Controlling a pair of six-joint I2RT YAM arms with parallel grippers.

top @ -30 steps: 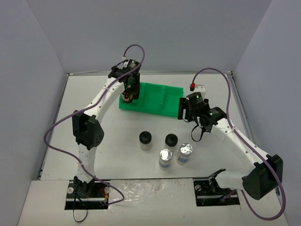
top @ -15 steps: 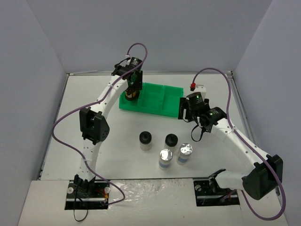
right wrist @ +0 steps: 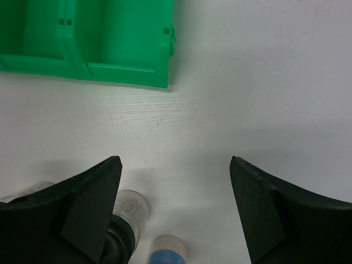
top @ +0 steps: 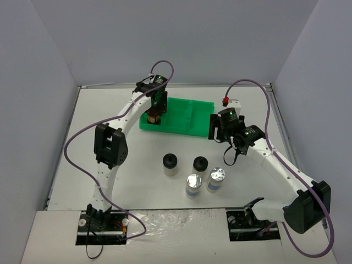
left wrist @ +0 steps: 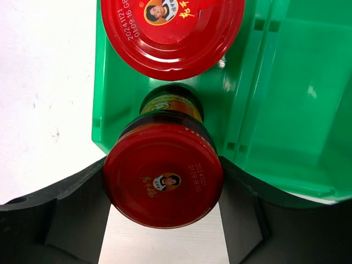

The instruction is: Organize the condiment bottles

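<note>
My left gripper (top: 155, 111) is shut on a red-capped jar (left wrist: 163, 182) with dark contents, holding it upright in the left compartment of the green tray (top: 187, 115). A second red-capped jar (left wrist: 171, 32) stands just beyond it in the same compartment. Two black-capped pale jars (top: 171, 164) (top: 200, 164) and two silver-capped jars with bluish labels (top: 193, 186) (top: 215, 179) stand on the table in front of the tray. My right gripper (right wrist: 175, 190) is open and empty above the table, right of the tray; a pale jar (right wrist: 132, 208) and a blue-labelled jar (right wrist: 168, 253) show below it.
The tray's middle and right compartments (left wrist: 297, 99) hold nothing. The tray's right corner (right wrist: 124, 47) lies ahead and left of my right gripper. Grey walls enclose the white table (top: 110, 110) on three sides.
</note>
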